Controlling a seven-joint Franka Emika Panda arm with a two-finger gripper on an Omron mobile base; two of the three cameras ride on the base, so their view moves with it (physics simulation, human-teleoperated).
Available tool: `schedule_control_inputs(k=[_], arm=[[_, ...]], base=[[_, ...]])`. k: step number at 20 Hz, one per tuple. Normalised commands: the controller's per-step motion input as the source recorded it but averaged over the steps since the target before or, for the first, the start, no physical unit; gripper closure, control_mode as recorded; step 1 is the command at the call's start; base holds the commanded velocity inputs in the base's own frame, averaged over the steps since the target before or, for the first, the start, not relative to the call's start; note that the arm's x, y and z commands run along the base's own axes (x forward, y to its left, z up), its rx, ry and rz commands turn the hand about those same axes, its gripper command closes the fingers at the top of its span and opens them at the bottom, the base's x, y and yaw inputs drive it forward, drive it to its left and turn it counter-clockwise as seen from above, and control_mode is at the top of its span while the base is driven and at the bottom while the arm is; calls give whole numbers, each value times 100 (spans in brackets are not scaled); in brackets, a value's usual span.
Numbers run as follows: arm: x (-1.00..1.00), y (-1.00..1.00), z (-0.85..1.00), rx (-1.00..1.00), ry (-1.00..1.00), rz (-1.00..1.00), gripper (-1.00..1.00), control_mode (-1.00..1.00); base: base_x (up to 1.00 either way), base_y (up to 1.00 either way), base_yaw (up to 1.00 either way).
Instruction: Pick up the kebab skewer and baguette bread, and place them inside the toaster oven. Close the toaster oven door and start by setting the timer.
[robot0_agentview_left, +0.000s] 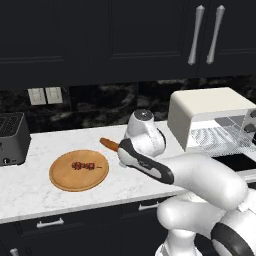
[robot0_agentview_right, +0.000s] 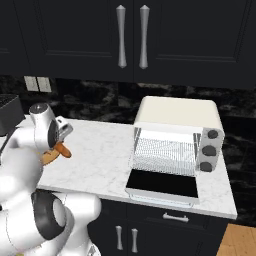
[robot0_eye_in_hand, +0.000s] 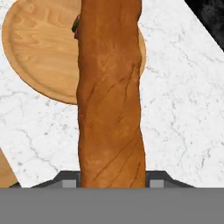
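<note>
My gripper (robot0_eye_in_hand: 112, 180) is shut on the baguette bread (robot0_eye_in_hand: 110, 96), a long orange-brown loaf that runs up the middle of the hand view. Above the counter, one end of the baguette bread (robot0_agentview_left: 108, 144) pokes out left of my hand. From the right its tip (robot0_agentview_right: 62, 150) hangs below the gripper (robot0_agentview_right: 59, 136). The kebab skewer (robot0_agentview_left: 84, 165) lies on the round wooden board (robot0_agentview_left: 65, 175); a sliver of it (robot0_eye_in_hand: 75, 25) peeks from behind the loaf. The toaster oven (robot0_agentview_left: 205, 107) (robot0_agentview_right: 176, 116) stands to the right with its door (robot0_agentview_right: 162, 185) folded down open and the wire rack (robot0_agentview_right: 162, 152) showing.
A dark grey slot toaster (robot0_agentview_left: 12, 137) sits at the counter's left end. Dark wall cabinets with silver handles (robot0_agentview_right: 131, 36) hang above. The white marble counter (robot0_agentview_right: 100, 150) lies bare between the board and the oven. The counter's front edge runs just below the open door.
</note>
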Motion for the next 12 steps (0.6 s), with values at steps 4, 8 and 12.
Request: schedule_control_inputs(k=[4,8,12], arm=[[-54,-68,77,0,-9,4,100,-100],[-34,-89,64,0,1,20,100,-100],[-21,-100,23,0,7,32,100,-100]], base=[[0,0,0],[0,0,0],[0,0,0]])
